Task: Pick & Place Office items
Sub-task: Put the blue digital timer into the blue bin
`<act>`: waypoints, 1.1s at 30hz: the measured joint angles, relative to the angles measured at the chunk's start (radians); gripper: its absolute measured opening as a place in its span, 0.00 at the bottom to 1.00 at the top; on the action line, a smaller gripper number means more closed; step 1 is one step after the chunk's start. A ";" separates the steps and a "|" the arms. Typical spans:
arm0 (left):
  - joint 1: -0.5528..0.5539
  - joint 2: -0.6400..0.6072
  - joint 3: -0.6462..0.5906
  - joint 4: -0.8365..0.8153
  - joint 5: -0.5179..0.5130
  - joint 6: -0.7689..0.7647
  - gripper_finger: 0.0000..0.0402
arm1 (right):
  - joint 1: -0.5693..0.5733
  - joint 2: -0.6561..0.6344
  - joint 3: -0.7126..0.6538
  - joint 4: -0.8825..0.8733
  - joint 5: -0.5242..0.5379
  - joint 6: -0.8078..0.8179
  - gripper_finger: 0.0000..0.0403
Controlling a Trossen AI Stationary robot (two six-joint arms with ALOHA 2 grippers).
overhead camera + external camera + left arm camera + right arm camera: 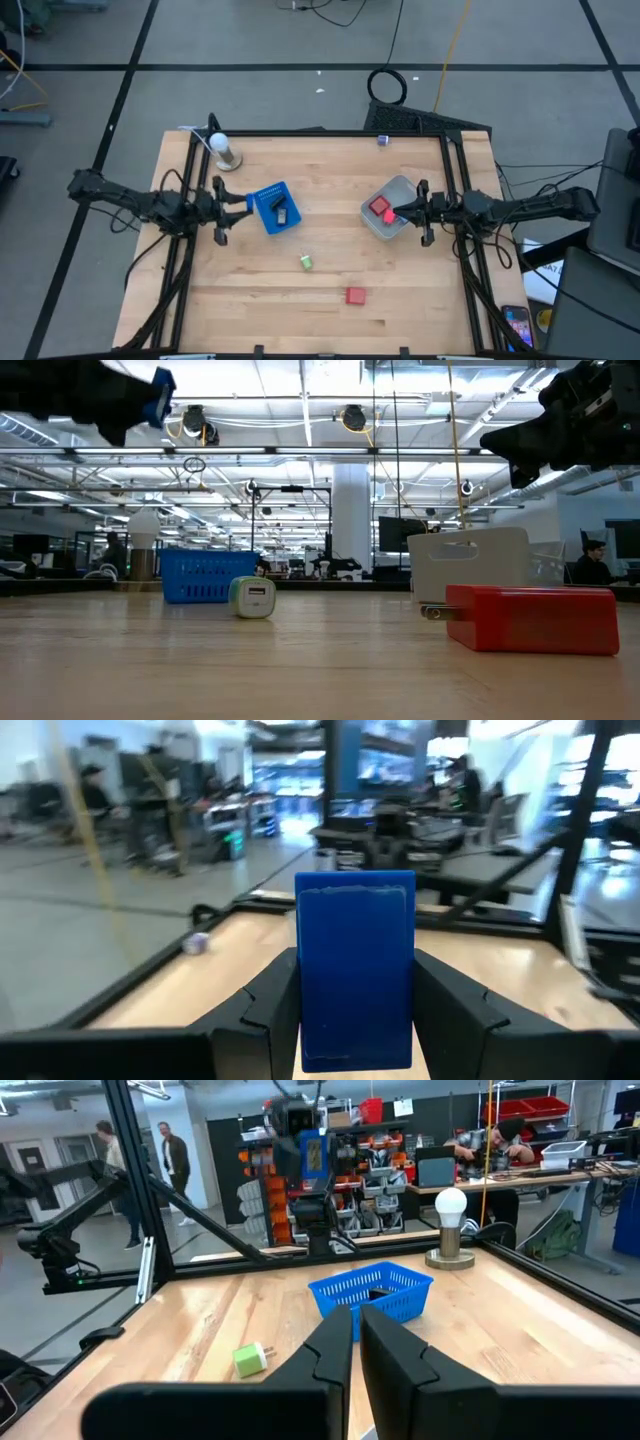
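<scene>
My left end effector is clamped on a flat blue rectangular piece, held upright between the fingers and raised off the surface. From above, that end effector hangs just beside the blue basket, which already has a dark flat piece inside it. I judge the step in hand to be carrying the blue piece over the basket and letting it go there. To do it well I should centre the piece over the opening, clear of the rim, lower it close to the floor of the basket, and only then spread the fingers, so it lands flat rather than tipping over the wall.

My right end effector has its fingers together with nothing between them; it sits at the clear tub, where a red block lies.

The overhead camera shows the layout: a green plug and a second red block lie well apart on the open wooden surface. The level camera adds what it cannot: the red block has metal prongs at one end, and the plug stands in front of the basket. My right wrist camera shows the basket's meshed walls and a lamp bulb on a stand behind it.
</scene>
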 joint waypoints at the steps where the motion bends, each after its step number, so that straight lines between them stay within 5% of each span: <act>1: 0.000 0.015 0.054 -0.059 -0.024 -0.017 0.37 | 0.000 0.000 0.000 0.000 0.000 0.000 0.04; 8: 0.016 0.217 0.414 -0.480 -0.121 -0.175 0.37 | 0.000 0.000 0.000 0.000 0.001 0.000 0.04; 16: 0.116 0.525 0.668 -0.747 -0.010 -0.242 0.37 | 0.000 0.000 0.000 0.000 0.001 0.009 0.04; 24: 0.262 0.764 0.712 -0.825 0.183 -0.242 0.37 | 0.000 0.001 0.000 0.000 0.001 0.015 0.04; 33: 0.354 0.986 0.712 -0.829 0.263 -0.218 0.37 | 0.000 0.027 0.000 0.000 0.001 0.015 0.04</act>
